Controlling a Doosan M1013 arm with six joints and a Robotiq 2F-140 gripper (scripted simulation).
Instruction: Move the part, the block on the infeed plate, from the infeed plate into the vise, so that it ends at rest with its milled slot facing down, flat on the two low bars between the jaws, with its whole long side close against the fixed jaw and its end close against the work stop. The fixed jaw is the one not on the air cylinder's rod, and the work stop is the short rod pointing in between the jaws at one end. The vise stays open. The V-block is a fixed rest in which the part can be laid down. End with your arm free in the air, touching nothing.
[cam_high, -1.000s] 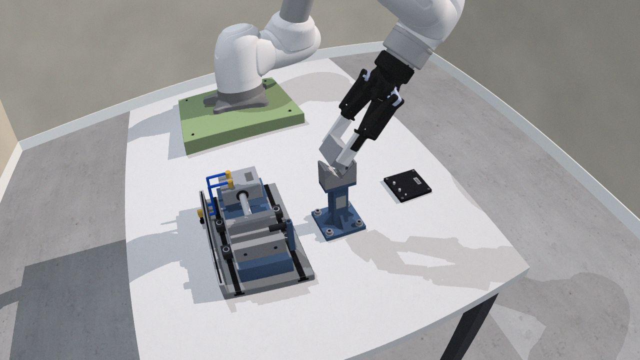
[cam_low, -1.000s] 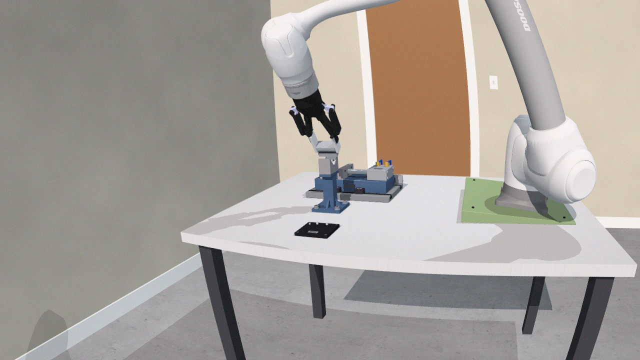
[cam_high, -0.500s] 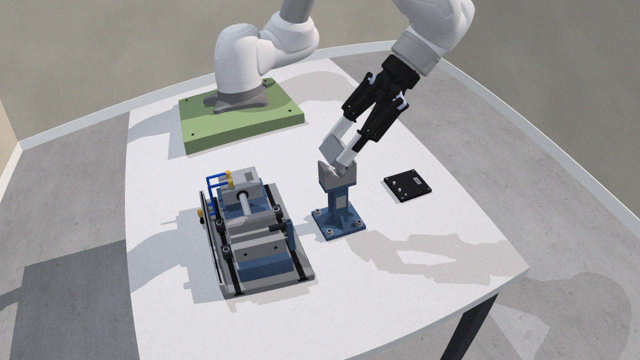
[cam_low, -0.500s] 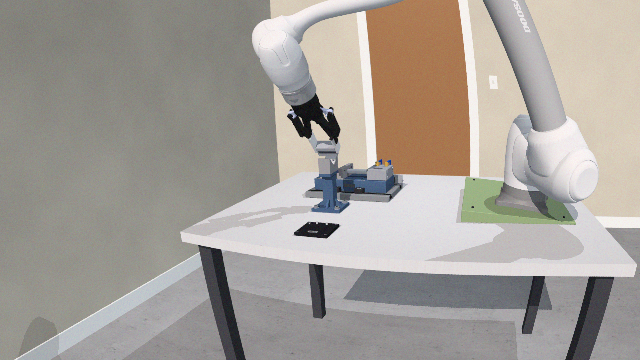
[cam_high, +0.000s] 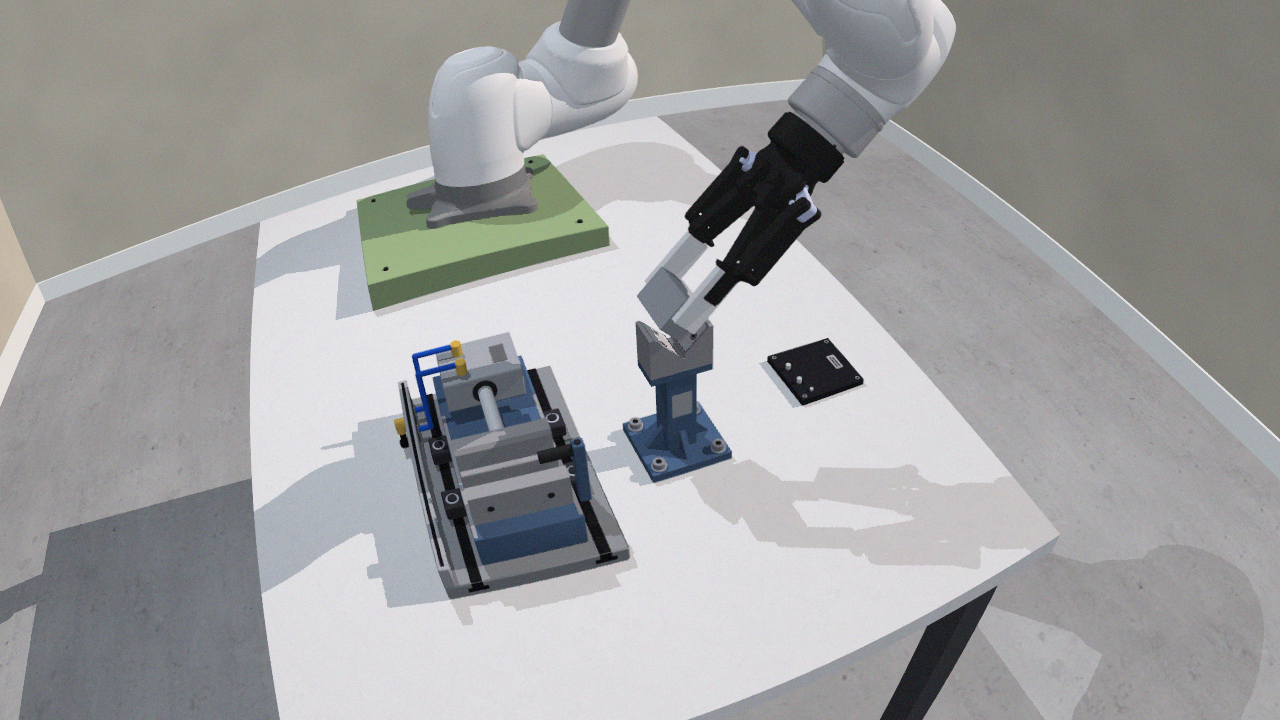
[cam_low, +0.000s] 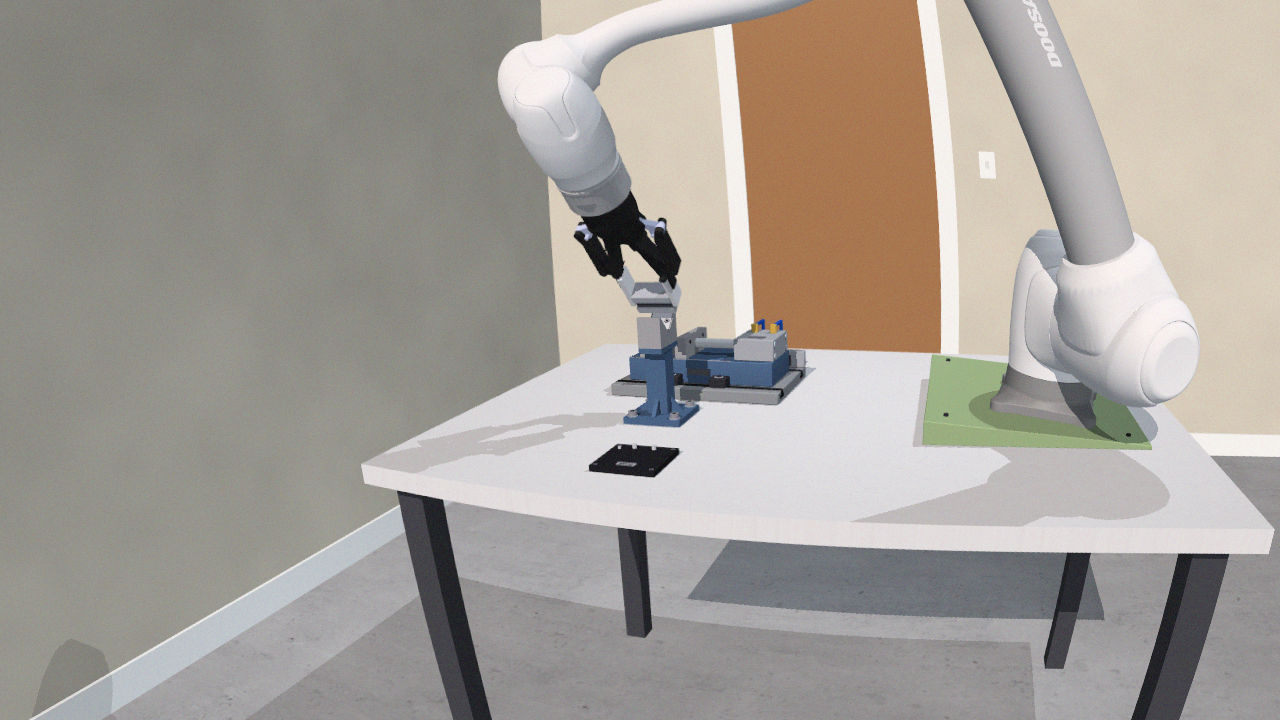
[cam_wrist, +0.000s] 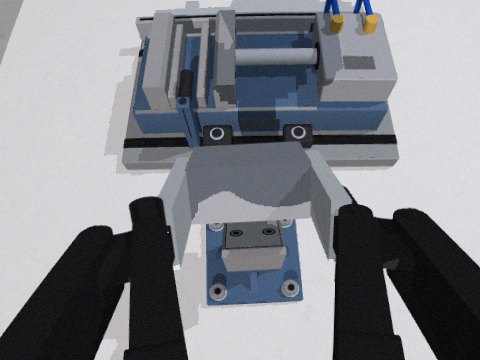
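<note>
My gripper (cam_high: 673, 304) is shut on the part (cam_high: 663, 296), a grey metal block, and holds it tilted just above the V-block (cam_high: 673, 351). In the wrist view the part (cam_wrist: 250, 182) sits between the two grey finger pads, and the V-block (cam_wrist: 254, 248) shows below it. I cannot tell whether the part touches the V-block. The black infeed plate (cam_high: 814, 369) lies bare on the table to the right of the V-block. The vise (cam_high: 497, 456) stands open to the left, with its cylinder rod (cam_high: 489, 407) toward the arm's base. It also shows in the wrist view (cam_wrist: 260, 83).
The V-block stands on a blue post with a bolted foot (cam_high: 677, 443). The arm's base sits on a green plate (cam_high: 478, 228) at the back of the table. Blue hoses with yellow fittings (cam_high: 440, 360) rise at the vise's cylinder end.
</note>
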